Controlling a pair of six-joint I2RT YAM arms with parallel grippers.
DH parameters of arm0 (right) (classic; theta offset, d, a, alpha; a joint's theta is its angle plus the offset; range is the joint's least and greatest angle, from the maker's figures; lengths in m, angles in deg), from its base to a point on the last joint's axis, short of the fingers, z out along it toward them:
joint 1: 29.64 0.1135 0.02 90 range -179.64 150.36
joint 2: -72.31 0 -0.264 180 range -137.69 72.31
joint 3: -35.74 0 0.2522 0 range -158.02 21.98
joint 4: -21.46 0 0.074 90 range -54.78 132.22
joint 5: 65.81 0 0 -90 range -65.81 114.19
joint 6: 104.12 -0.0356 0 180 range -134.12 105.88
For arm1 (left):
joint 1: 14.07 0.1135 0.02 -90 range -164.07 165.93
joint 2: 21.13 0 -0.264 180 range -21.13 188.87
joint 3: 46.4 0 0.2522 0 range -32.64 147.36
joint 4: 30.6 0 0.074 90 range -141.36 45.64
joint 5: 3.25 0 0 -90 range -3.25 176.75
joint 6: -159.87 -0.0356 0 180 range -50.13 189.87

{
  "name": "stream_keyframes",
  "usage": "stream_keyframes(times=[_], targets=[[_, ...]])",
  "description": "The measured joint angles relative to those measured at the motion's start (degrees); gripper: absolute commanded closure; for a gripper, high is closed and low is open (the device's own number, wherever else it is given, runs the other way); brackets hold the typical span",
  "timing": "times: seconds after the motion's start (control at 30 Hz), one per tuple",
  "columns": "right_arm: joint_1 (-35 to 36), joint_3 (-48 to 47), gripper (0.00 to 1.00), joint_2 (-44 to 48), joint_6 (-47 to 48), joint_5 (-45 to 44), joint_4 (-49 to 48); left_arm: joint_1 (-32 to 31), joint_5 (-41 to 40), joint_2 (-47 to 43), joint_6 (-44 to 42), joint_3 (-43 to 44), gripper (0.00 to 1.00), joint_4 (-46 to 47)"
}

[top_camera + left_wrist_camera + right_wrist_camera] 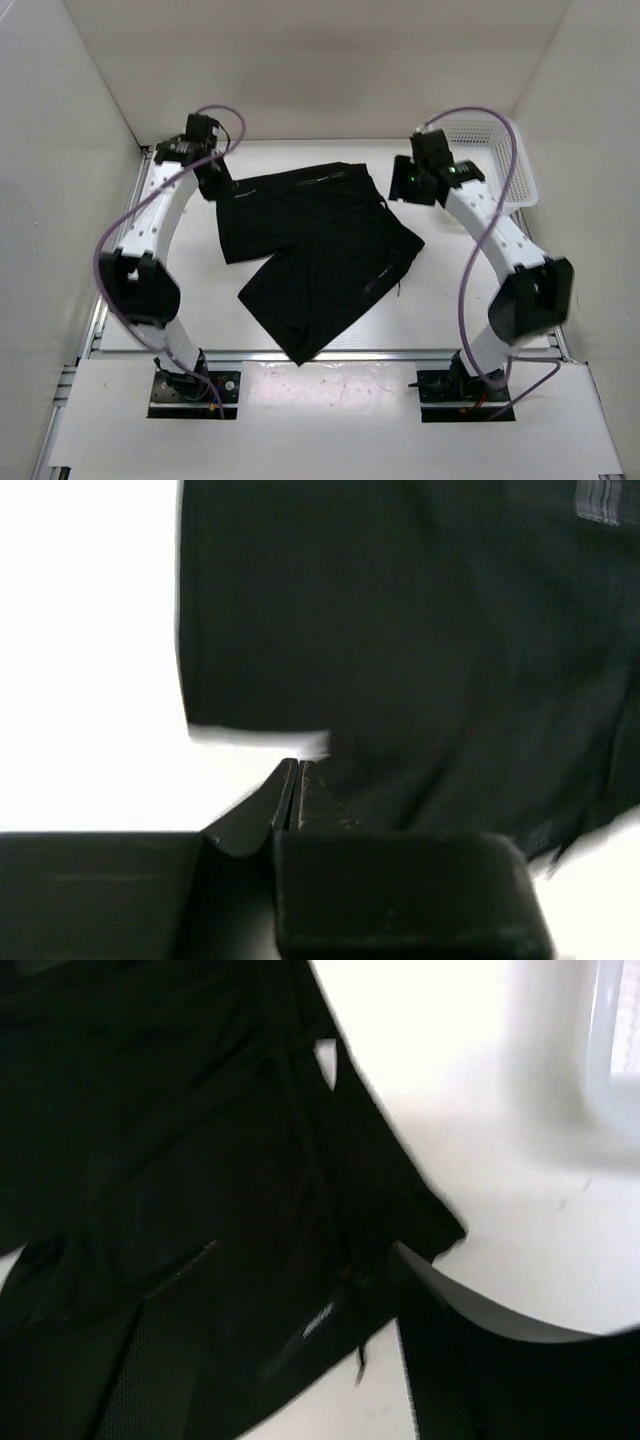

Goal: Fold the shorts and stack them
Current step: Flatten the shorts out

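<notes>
- The shorts [310, 250] are laid out flat in the middle of the desk [200, 310], black cloth on a white top.
- One wide part is spread toward the far edge of the desk. One leg is stretched on a slant down to the near edge, and its corner is seen right at that edge.
- A tiny pale print [318, 1322] is seen on the cloth close to its right side.
- The left gripper [297, 772] is placed at the far left corner of the shorts. Its fingers are pressed tight together. The tips are seen right at the edge of the black cloth. No cloth is pinched between them.
- The right gripper [402, 185] is held at the far right side of the shorts. Both fingers are shown in the right wrist view, and they are blurred. The left one is seen against the dark cloth. This gripper is apart.
- A white basket [495, 160] is set in the far right corner of the desk. It is kept apart from the shorts, just past the right gripper.
</notes>
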Motion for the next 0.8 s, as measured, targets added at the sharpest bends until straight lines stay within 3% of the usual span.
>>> stream_keyframes(times=[0.13,0.2,0.33,0.5,0.53,0.63,0.8], targets=[[0.1,15.2,0.64,12.7,-1.9,3.6,-2.1,-5.2,4.6,-14.6,1.0,-19.8,0.88,4.0],[0.3,22.2,0.68,17.2,-3.2,4.4,-2.1,-7.3,8.3,-18.4,2.4,-29.6,0.74,5.2],[0.2,33.6,0.66,23.7,-5.2,5.6,-0.7,-13.4,9.7,-18.1,6.5,-42.7,0.7,6.5],[-0.2,36.7,0.61,24.7,-6.4,6.5,-0.2,-19.6,9.2,-11.6,8.9,-44.2,0.64,8.7],[-0.2,36.5,0.56,24.8,-6.4,6.6,-0.2,-19.6,8.7,-10.6,9.3,-44.2,0.6,9.3],[-0.2,35.3,0.54,24.9,-6.0,6.1,0.0,-19.4,6.7,-7.3,9.8,-44.1,0.39,10.4],[-0.2,33.3,0.52,25.0,-4.9,4.2,0.0,-19.0,3.6,-2.8,10.5,-44.0,0.39,11.1]])
